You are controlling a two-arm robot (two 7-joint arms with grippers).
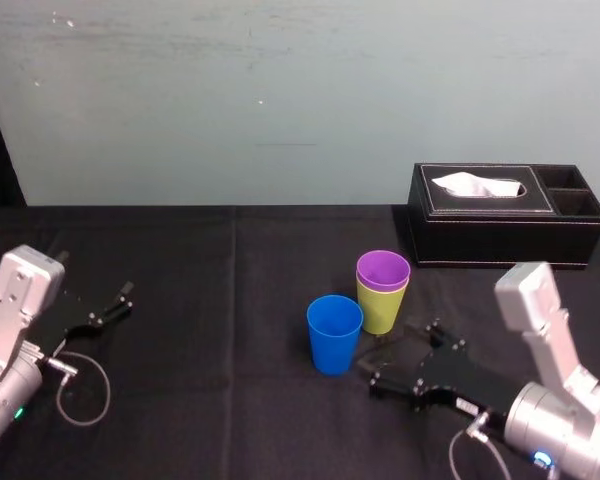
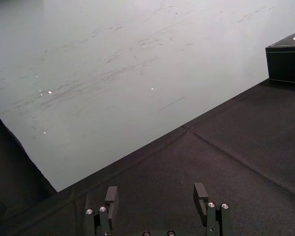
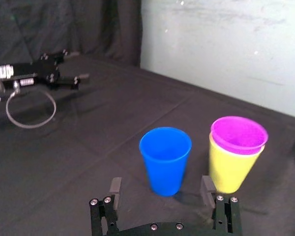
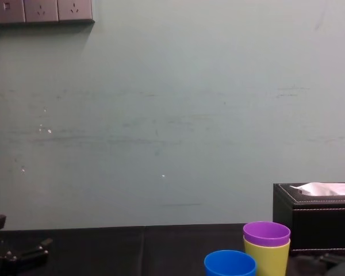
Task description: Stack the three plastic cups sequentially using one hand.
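Note:
The purple cup (image 1: 383, 269) sits nested inside the yellow-green cup (image 1: 381, 309), upright near the table's middle. Just to their front left stands the blue cup (image 1: 334, 332), upright and apart from them. In the right wrist view the blue cup (image 3: 165, 158) and the nested purple cup (image 3: 239, 134) in the yellow-green cup (image 3: 230, 168) lie just ahead of my right gripper (image 3: 162, 189), which is open and empty. My right gripper (image 1: 392, 364) rests low, right of the blue cup. My left gripper (image 1: 115, 303) is parked at the far left, open (image 2: 156, 196).
A black tissue box (image 1: 505, 213) with a white tissue stands at the back right, behind the cups. A black cloth (image 1: 210, 290) covers the table. A cable loop (image 1: 84, 388) lies by the left arm. A pale wall rises behind.

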